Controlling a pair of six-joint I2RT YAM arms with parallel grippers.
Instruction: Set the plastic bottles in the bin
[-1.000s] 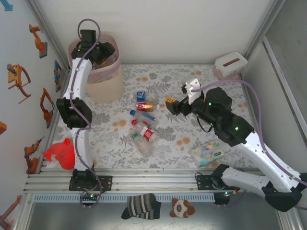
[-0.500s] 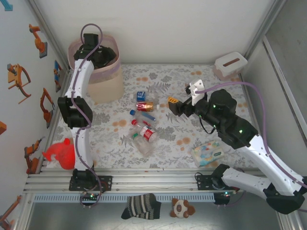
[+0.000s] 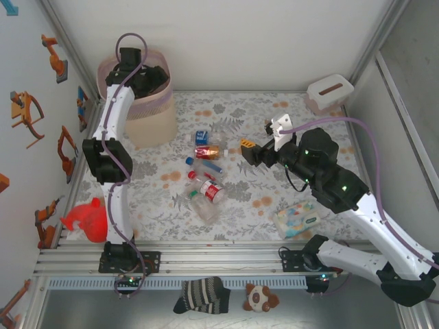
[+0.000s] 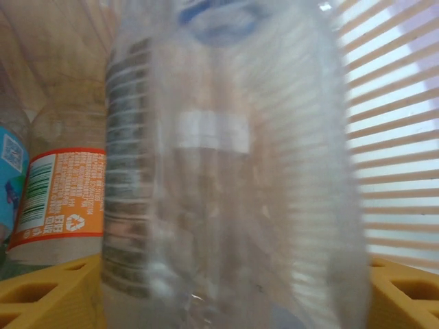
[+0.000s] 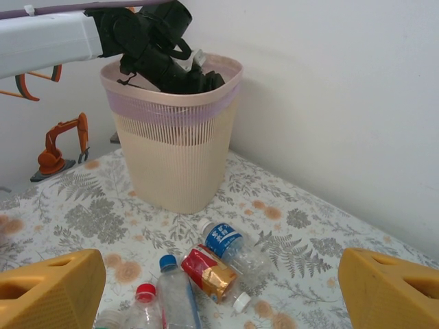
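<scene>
My left gripper (image 3: pixel 139 77) reaches down inside the bin (image 3: pixel 147 116), a beige slatted basket with a pink liner. In the left wrist view a clear bottle (image 4: pixel 233 171) hangs blurred between its yellow fingers (image 4: pixel 41 295), which stand wide apart. An orange-labelled bottle (image 4: pixel 65 199) lies in the bin behind it. Several bottles lie on the table: a blue-labelled one (image 5: pixel 230 243), a red-and-gold one (image 5: pixel 211 273), a blue-capped one (image 5: pixel 175 295) and a red-capped one (image 5: pixel 145 301). My right gripper (image 3: pixel 245 151) hovers open and empty to the right of this cluster (image 3: pixel 206 171).
A white tissue box (image 3: pixel 329 91) stands at the back right. A pastel wipes pack (image 3: pixel 296 219) lies under the right arm. A red object (image 3: pixel 86 219) sits at the left edge. Socks (image 3: pixel 202 295) and a plush toy (image 3: pixel 260 298) lie below the rail.
The left gripper has sunk a little deeper into the bin and its fingers have spread; the clear bottle now blurs between them. The right gripper shifted slightly, then held still.
</scene>
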